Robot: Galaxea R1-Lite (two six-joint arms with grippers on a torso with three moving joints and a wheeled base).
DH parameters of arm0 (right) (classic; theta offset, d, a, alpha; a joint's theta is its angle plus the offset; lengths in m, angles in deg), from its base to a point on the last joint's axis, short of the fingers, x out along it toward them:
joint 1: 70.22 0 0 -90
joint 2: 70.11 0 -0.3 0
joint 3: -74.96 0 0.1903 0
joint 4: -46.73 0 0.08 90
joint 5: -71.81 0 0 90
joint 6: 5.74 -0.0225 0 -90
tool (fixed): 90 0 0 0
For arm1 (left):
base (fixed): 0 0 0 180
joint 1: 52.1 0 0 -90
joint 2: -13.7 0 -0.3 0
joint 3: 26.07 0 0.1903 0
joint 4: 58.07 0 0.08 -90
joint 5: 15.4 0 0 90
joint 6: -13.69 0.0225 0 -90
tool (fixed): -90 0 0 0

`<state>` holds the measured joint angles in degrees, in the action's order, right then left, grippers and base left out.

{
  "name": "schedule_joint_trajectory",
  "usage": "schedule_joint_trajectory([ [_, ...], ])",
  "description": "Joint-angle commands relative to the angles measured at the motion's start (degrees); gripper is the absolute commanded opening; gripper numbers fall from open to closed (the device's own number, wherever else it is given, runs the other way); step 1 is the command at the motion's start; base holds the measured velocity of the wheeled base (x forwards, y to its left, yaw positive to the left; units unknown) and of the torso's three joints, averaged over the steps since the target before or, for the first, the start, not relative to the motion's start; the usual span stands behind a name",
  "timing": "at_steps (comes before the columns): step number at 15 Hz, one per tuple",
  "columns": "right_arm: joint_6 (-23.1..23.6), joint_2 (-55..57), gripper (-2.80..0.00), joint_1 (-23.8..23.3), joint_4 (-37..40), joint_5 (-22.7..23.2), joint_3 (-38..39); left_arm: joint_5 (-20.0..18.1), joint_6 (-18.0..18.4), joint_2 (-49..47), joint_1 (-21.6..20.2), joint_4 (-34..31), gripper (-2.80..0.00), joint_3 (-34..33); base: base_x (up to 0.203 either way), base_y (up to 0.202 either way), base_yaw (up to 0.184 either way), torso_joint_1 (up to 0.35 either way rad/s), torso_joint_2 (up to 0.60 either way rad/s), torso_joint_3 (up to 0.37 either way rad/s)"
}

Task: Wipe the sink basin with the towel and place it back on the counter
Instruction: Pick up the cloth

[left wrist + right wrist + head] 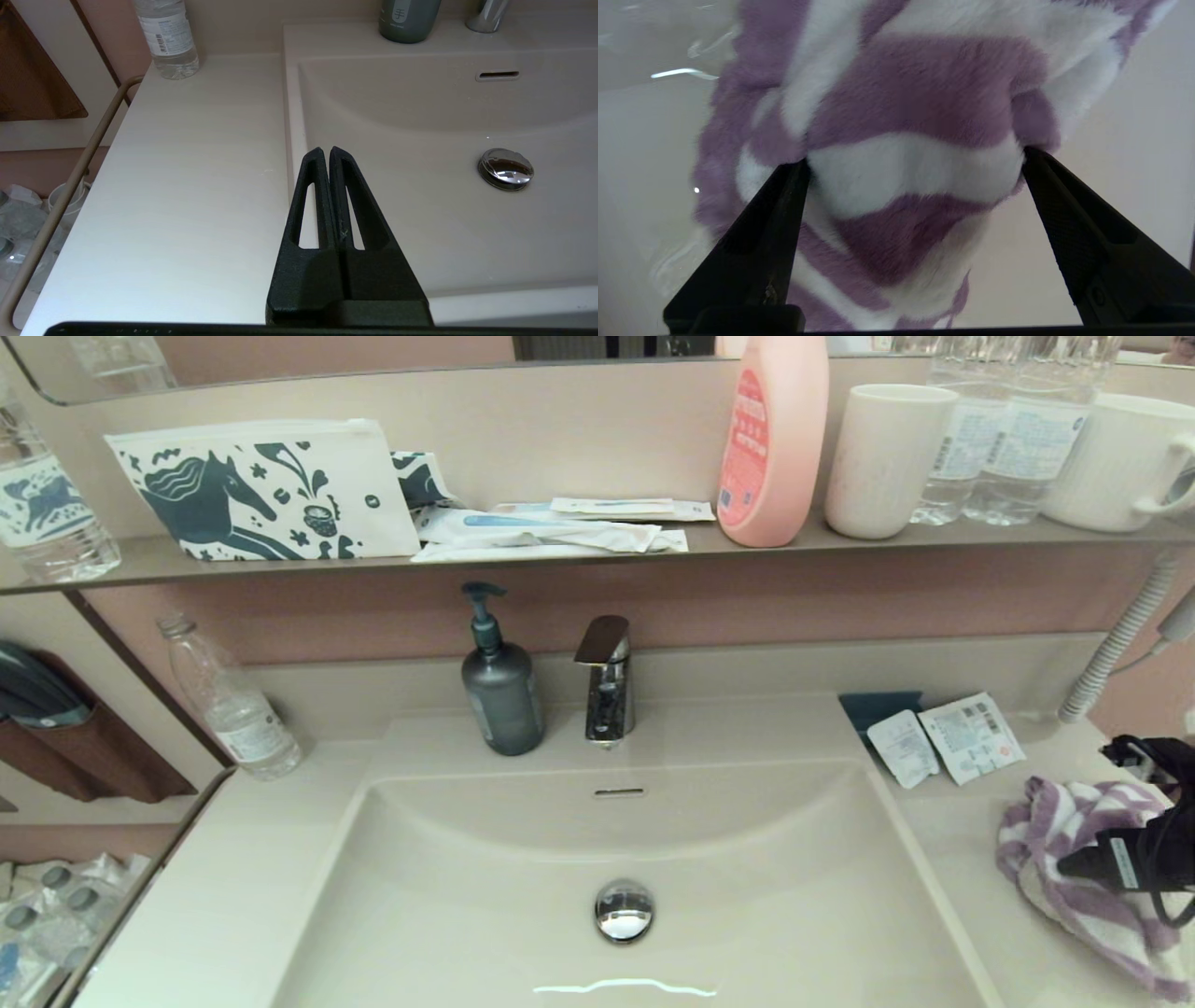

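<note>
The purple and white striped towel (1050, 845) lies bunched on the cream counter (943, 859) to the right of the sink basin (523, 896). My right gripper (1088, 866) is down on it, open. In the right wrist view its two fingers straddle a hump of the towel (920, 88), one on each side, with the right gripper (915, 157) wide apart. The basin holds only its chrome drain plug (624, 909) and overflow slot (619, 792). My left gripper (325, 150) is shut and empty, hovering over the basin's left rim (292, 140); it is out of the head view.
A grey soap dispenser (501, 686) and the faucet (607, 681) stand behind the basin. A plastic bottle (233, 705) is at the back left. Sachets (943, 737) lie behind the towel. The shelf (709, 543) above carries a horse-print pouch (261, 490), pink bottle (773, 439) and cups (887, 457).
</note>
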<state>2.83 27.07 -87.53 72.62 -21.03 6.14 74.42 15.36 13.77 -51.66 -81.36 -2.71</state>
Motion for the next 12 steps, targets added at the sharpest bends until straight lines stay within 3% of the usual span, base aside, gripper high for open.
schedule_joint_trajectory([
  [1, 0.29, 4.34, 0.00, -1.37, -1.58, 0.00, -0.17, 0.01, 0.00, -0.07, 0.00, 0.01, -2.80, 0.00, 0.000, 0.000, 0.000, 0.000, 0.00, 0.000],
  [6, 2.50, 9.01, 0.00, -2.64, -5.95, -0.06, 0.30, 0.01, 0.00, -0.07, 0.00, 0.01, -2.80, 0.00, 0.000, 0.000, 0.000, 0.000, 0.00, 0.000],
  [7, 2.70, 9.25, -2.80, -2.64, -5.95, -0.06, 0.65, 0.01, 0.03, -0.07, 0.00, 0.01, -2.80, 0.00, 0.000, 0.000, 0.000, 0.000, 0.00, 0.000],
  [12, 2.59, 6.36, -2.80, -2.81, -5.75, 0.12, 0.74, 0.01, 0.00, -0.07, 0.00, 0.01, -2.80, 0.00, 0.000, 0.000, 0.000, 0.000, 0.00, 0.000],
])
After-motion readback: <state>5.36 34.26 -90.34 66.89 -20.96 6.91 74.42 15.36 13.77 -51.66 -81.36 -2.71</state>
